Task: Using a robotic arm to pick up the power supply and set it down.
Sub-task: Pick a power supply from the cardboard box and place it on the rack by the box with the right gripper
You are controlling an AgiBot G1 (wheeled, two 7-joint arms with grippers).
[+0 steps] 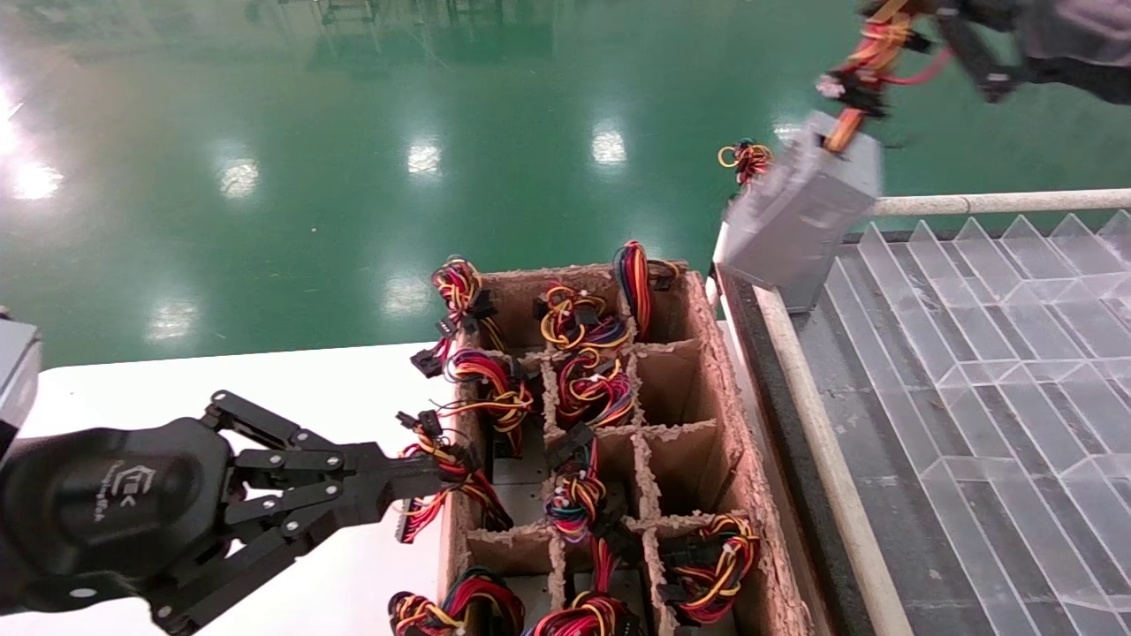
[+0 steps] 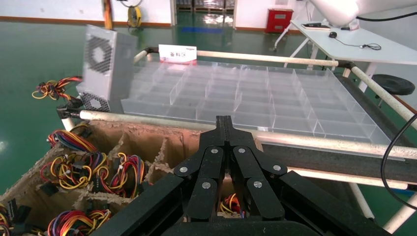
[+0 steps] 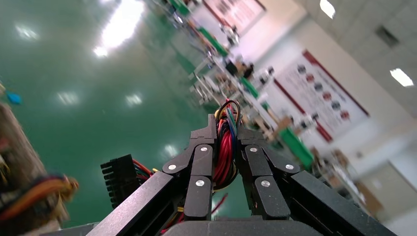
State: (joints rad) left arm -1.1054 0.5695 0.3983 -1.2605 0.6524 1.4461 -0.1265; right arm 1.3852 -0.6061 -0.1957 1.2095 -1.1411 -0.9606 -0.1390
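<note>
The small silver-grey metal power supply (image 1: 802,215) is hung tilted by its red-and-yellow wire bundle (image 1: 870,55) above the clear-partitioned tray's (image 1: 998,371) corner. The bundle is clamped by the right gripper (image 3: 226,147). The left gripper (image 1: 415,481), fingers pressed together on nothing, is parked beside the divided cardboard box (image 1: 707,389).

Your right arm reaches in from the top right corner of the head view, raised high and far forward. Its black jointed claw gripper (image 3: 227,147) is clamped on a bundle of red and multicoloured wires (image 3: 225,152), the wires pinched between its black fingers (image 3: 202,162).

Your left arm sits low at the near left of the head view, with a silver-grey box-shaped wrist module (image 1: 18,371) at the edge. Its black claw gripper with the white logo (image 1: 424,477) points to the right, fingers (image 2: 219,142) pressed together with nothing between them.
</note>
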